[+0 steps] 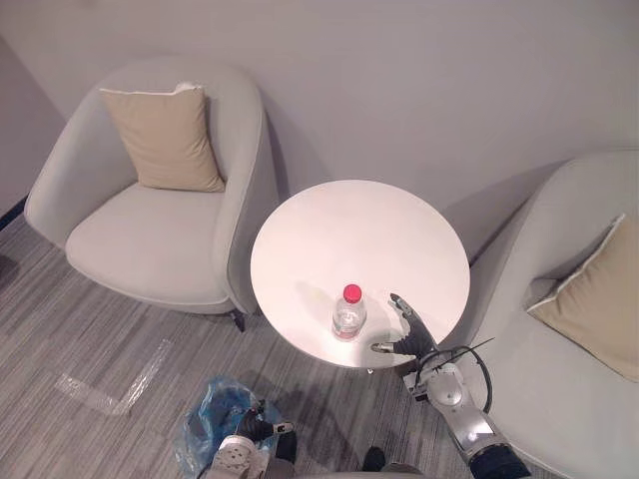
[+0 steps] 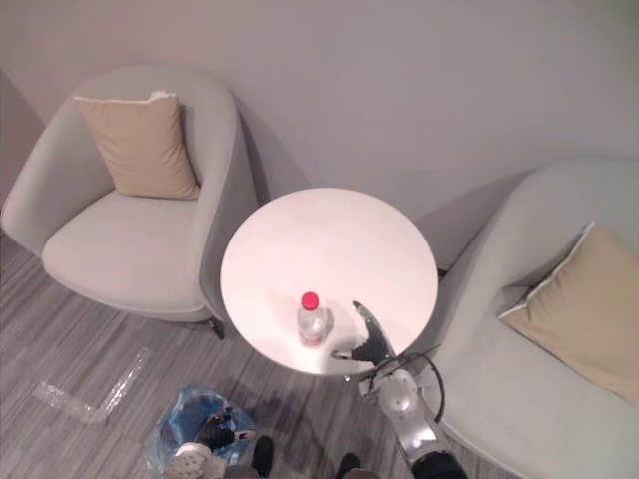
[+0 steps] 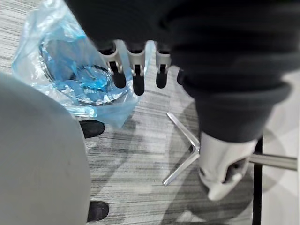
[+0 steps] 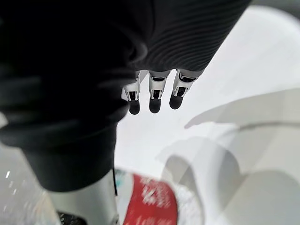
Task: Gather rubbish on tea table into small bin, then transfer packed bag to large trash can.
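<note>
Standing near the front edge of the round white worktop (image 1: 349,225) is a clear bottle (image 1: 348,314) with a red cap, upright and alone on the surface. The right hand (image 1: 407,334) rests at that same edge, just beside the bottle on its right. A small gap shows between the thumb and the plastic, so I see no contact. In the right wrist view its fingers (image 4: 153,93) reach out straight and relaxed over the white top, grasping nothing, with the bottle's red label low and close by the thumb side.

Down on the grey striped floor, in front of the worktop and off to the left, sits the bin (image 1: 200,439), lined with a crinkled blue bag (image 3: 47,47) whose mouth lies open. The left hand (image 1: 245,429) hangs right at the bin's near side. Its fingers (image 3: 136,65) point straight down beside the bag's rim, released and empty.

A grey armchair (image 1: 150,244) with a beige cushion (image 1: 165,140) stands to the left of the worktop. A second armchair (image 1: 564,399) with its own cushion (image 1: 599,299) stands to the right. A strip of clear tape (image 1: 110,394) lies on the floor, left of the bin.
</note>
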Motion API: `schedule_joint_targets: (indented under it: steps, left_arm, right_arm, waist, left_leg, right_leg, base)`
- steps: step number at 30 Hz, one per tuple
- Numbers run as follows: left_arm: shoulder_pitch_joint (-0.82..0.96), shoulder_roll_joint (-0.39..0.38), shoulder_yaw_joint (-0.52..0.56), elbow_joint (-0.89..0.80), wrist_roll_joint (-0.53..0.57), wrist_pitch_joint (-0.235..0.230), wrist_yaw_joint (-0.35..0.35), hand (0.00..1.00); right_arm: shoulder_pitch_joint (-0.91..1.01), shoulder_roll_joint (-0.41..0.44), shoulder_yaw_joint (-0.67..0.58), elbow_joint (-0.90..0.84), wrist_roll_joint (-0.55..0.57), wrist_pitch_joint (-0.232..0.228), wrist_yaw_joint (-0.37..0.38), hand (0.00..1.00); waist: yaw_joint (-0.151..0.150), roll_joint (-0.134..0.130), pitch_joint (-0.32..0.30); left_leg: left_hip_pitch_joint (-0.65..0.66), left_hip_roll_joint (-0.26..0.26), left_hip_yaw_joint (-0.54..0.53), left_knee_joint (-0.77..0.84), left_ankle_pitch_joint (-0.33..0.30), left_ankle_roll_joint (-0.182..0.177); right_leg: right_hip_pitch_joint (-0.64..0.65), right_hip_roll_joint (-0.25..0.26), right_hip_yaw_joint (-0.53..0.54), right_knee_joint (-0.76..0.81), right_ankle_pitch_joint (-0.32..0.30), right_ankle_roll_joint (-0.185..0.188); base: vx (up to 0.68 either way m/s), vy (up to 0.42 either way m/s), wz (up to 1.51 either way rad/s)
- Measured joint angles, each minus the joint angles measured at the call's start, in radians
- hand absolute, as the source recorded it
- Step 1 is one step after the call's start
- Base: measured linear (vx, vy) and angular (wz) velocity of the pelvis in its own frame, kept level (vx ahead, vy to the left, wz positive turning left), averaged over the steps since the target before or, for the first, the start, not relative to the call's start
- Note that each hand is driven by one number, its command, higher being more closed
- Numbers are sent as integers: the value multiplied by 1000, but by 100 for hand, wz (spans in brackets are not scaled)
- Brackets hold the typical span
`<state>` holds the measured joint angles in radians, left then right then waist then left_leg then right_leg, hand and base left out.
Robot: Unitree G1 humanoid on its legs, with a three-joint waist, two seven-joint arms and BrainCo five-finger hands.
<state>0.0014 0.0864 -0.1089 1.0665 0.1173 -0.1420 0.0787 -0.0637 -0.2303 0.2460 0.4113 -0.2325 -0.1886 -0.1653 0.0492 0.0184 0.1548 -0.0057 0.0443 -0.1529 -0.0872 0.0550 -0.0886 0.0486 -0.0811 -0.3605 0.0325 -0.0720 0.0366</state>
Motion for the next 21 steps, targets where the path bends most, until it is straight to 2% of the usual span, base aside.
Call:
schedule_joint_targets:
  steps: [10, 11, 21]
  left_arm:
    - [-13, 0, -37, -16, -16, 0, 10, 0]
    - [-18, 0, -38, -15, -23, 0, 13, 0]
    - [-25, -1, -38, -21, -40, 0, 29, 0]
  right_arm:
    - [-113, 38, 50, 47, 17, 2, -34, 0]
    - [-125, 40, 53, 47, 16, 2, -36, 100]
    - [-201, 71, 47, 77, 38, 15, -87, 100]
  waist:
    - [18, 16, 22]
    - [20, 19, 32]
    - [33, 24, 44]
  left_leg:
    - [-47, -2, -42, 2, 14, -6]
    - [-48, -2, -46, 2, 15, -7]
    - [-81, -2, -69, 4, 20, -10]
  right_leg:
    - [-32, -1, -19, 14, -6, -2]
    - [-32, -1, -21, 16, -9, -2]
    - [-57, 0, -29, 28, -15, -5]
  base:
    - [-11, -1, 12]
    - [-26, 2, 10]
    - [5, 4, 7]
